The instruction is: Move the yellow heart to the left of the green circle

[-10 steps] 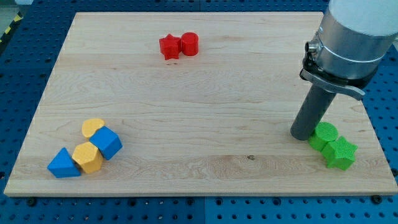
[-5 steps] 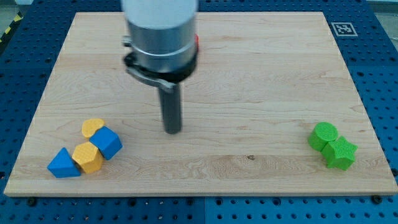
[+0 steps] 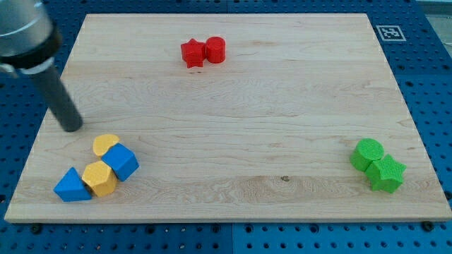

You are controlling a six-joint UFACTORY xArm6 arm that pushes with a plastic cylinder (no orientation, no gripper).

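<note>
The yellow heart point(image 3: 104, 144) lies at the view's lower left, touching a blue cube point(image 3: 122, 161). The green circle point(image 3: 369, 152) lies at the view's lower right, touching a green star point(image 3: 387, 173). My tip point(image 3: 72, 128) rests on the board at the view's left, just up and to the left of the yellow heart, a small gap apart from it.
A yellow hexagon point(image 3: 99, 178) and a blue triangle point(image 3: 71, 185) sit below the heart in the same cluster. A red star point(image 3: 191, 53) and a red cylinder point(image 3: 215, 49) lie at the view's top centre. The board's left edge point(image 3: 42, 127) is close to my tip.
My tip swept from beside the green circle at the right, across the board's middle, to the left side near the yellow heart. No block moved.
</note>
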